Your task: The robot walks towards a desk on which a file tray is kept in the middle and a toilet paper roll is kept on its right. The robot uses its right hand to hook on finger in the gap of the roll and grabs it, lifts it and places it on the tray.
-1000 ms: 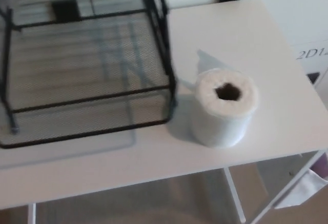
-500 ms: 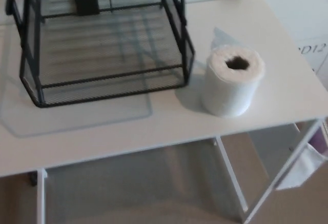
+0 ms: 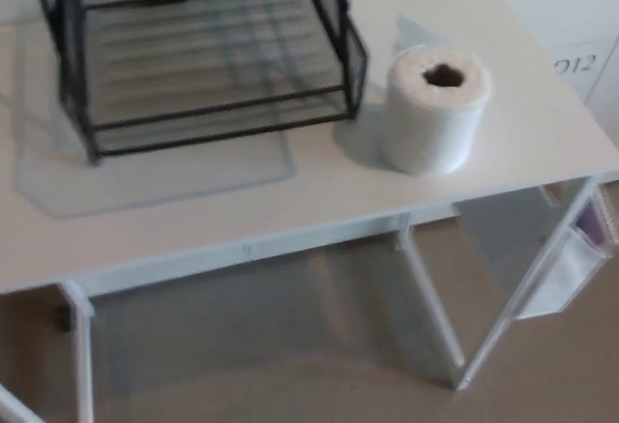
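Observation:
A white toilet paper roll (image 3: 436, 108) stands upright on the right part of the white desk (image 3: 242, 210), its dark core hole facing up. A black wire-mesh file tray (image 3: 203, 55) sits to the roll's left, at the desk's middle and back, a small gap away from the roll. Its top is cut off by the picture's upper edge. Neither of my hands shows in the head view.
The desk's front edge (image 3: 290, 244) runs across the middle of the picture, with white legs (image 3: 430, 317) and beige floor below. White cabinets (image 3: 580, 45) stand to the right of the desk. A white panel (image 3: 556, 273) hangs under the desk's right end.
The whole picture has shifted: the desk, tray and roll sit higher in the frame and more floor shows below. The camera moved; the things on the desk kept their places.

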